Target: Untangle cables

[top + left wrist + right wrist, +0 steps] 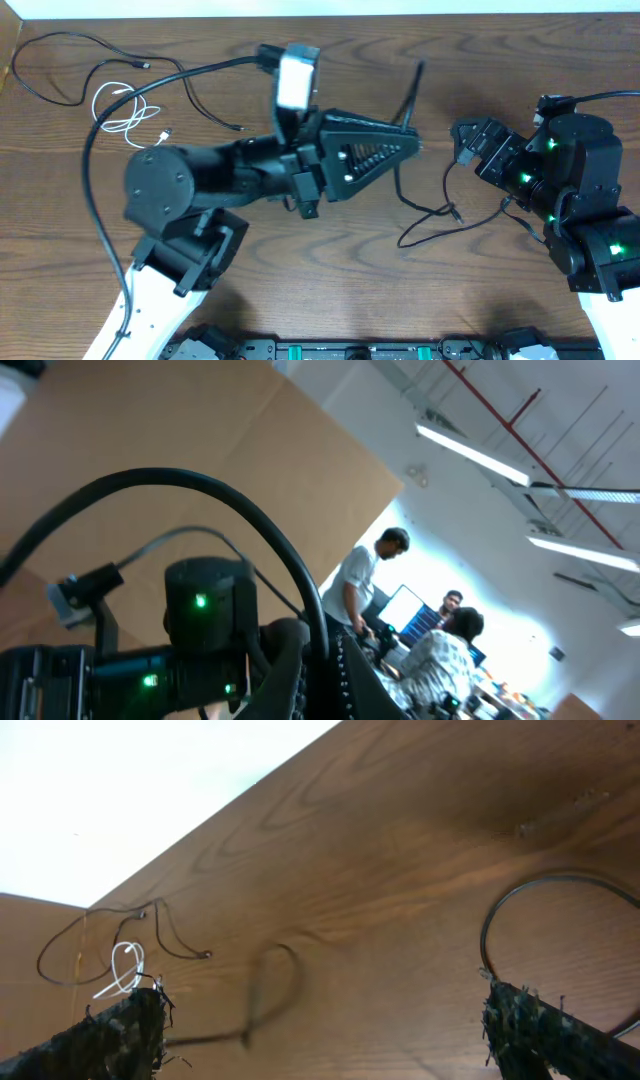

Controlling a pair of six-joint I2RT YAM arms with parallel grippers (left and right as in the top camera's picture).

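**Left claw clamped on a black cable mid-table, right claw wide open**

Overhead first. The left claw (408,148) is out over the middle of the table (330,300), clenched on a black cable (430,211). One stretch pokes up toward the far edge. The rest drops from the tip and snakes across the wood toward the right arm. The right claw (462,145) sits just beside it, on the side of the right edge, released and holding nothing. Up in the far left corner, a second black cable (140,64) lies in a loose loop, and a white cable (125,115) is coiled beside it.

Left wrist now. The camera is tipped up at the room, and the dark fingers (300,660) are pressed together at the bottom.

Right wrist. The right claw (320,995) is spread wide with only wood between its fingers. A blurred loop of the black cable (270,985) lies ahead. The white cable (125,970) and the second black cable (95,912) are far off by the corner.
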